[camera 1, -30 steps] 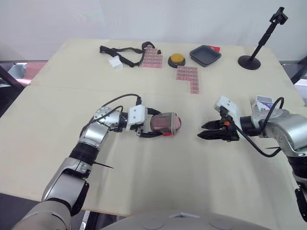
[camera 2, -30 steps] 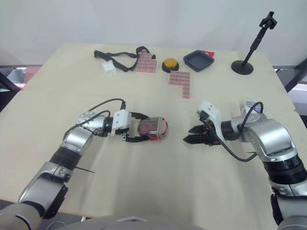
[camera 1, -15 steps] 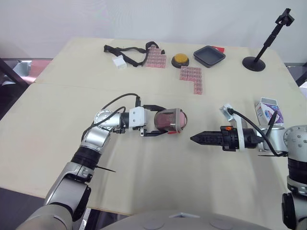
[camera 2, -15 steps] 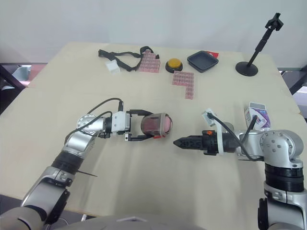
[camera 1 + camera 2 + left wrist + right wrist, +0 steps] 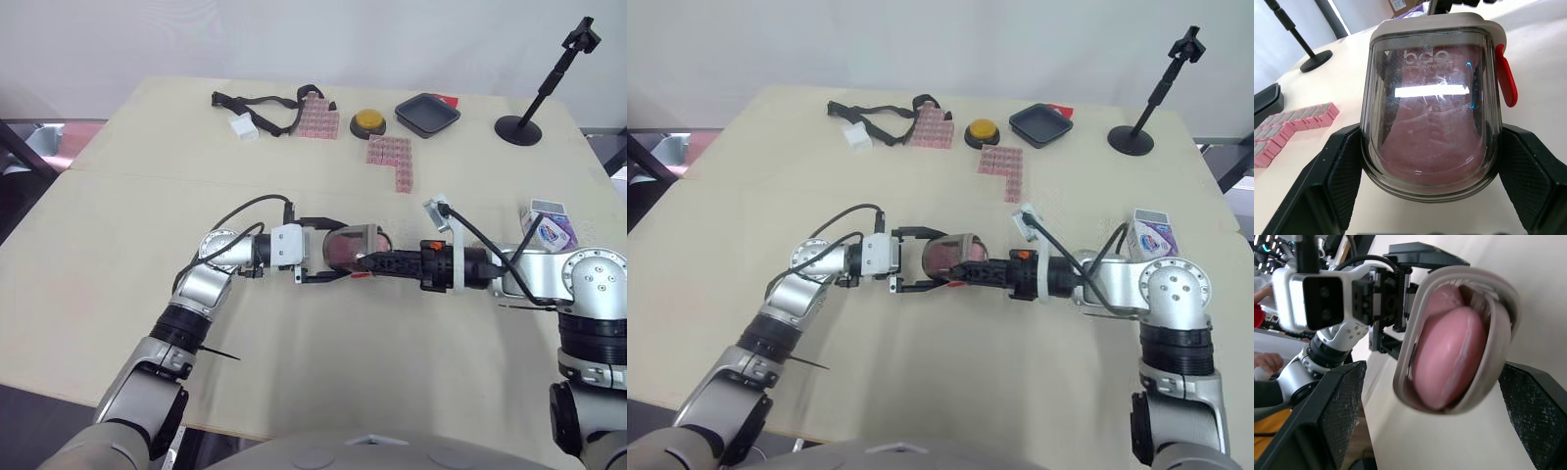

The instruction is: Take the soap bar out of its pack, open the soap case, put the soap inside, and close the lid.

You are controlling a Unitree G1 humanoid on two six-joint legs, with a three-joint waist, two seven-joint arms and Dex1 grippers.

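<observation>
One soap case point(image 5: 355, 239) clamped in L tool point(image 5: 341, 251), R tool point(image 5: 364, 260) spread wide at rim.

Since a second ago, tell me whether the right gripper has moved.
Yes: the right gripper moved leftward, away from the soap pack, up to the soap case.

Probably test lab: bare table point(image 5: 118, 245), camera stand point(image 5: 516, 128), plain white backdrop point(image 5: 294, 39).

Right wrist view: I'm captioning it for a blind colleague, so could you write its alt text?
A pink soap bar sits inside a grey-rimmed soap case, close to the camera and flanked by the right gripper's open black fingers. Behind, the left gripper's fingers hold the case.
</observation>
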